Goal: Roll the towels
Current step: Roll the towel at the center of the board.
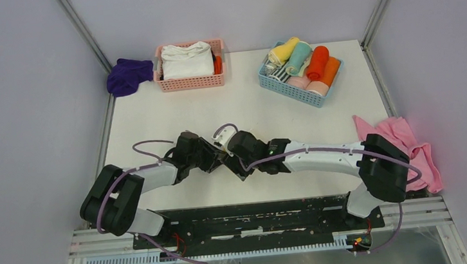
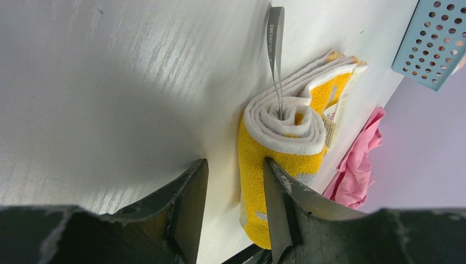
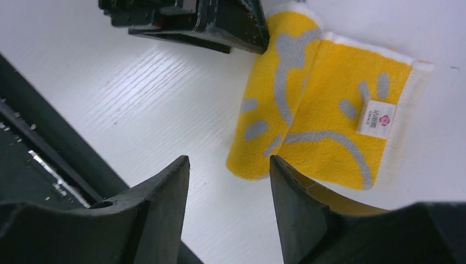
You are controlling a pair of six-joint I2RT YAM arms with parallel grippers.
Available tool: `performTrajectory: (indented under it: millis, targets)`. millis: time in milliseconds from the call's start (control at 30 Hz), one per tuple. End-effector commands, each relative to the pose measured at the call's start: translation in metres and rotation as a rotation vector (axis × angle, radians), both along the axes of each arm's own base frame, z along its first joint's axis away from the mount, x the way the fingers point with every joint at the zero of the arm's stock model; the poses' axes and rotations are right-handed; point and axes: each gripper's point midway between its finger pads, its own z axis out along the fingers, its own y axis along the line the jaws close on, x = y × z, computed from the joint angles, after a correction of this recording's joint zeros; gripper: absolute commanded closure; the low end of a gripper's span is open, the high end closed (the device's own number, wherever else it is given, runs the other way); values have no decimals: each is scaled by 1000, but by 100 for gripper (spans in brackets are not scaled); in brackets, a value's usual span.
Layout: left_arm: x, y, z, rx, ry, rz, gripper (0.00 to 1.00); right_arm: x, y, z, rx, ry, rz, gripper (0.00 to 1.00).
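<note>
left end effector (image 2: 233, 165) and right end effector (image 3: 228, 162) both released, nothing gripped, so half-rolled yellow towel (image 2: 280, 143) may uncurl on the desk (image 2: 110, 82)

Tags on the yellow towel (image 3: 324, 110): no word can be read.
In the right wrist view, a small white tag (image 3: 376, 118) is sewn on near the towel's pale edge. A little red flower sign is printed on it, and the tiny writing around the flower is too small to be read. In the left wrist view, a thin grey strip (image 2: 275, 38) is seen sticking out of the middle of the rolled end. Dark letters are printed along it, but they are too small to be made out.
</note>
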Motion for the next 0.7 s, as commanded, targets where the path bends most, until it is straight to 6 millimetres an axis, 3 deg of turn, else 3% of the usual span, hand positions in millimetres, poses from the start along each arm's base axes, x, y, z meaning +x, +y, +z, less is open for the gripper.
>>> performTrajectory:
  millis: [0,200,267,433,533,667]
  targets:
    - [-24,26,-38,140,140,56,50,30,-1,2,-106,-149,-44,36]
    - [-22,23,-34,134,132,50,50,36,-1,-32,-166,-136,-74,38]
    - [-21,21,-33,131,128,46,50,31,3,-39,-133,-94,-52,46]
    - [-16,19,-19,115,66,32,45,17,10,-42,114,117,5,86]
    - [-11,19,-5,94,-4,30,40,11,13,-39,291,280,43,95]
    - [-7,10,16,21,-101,-2,33,11,14,-35,506,456,60,97]
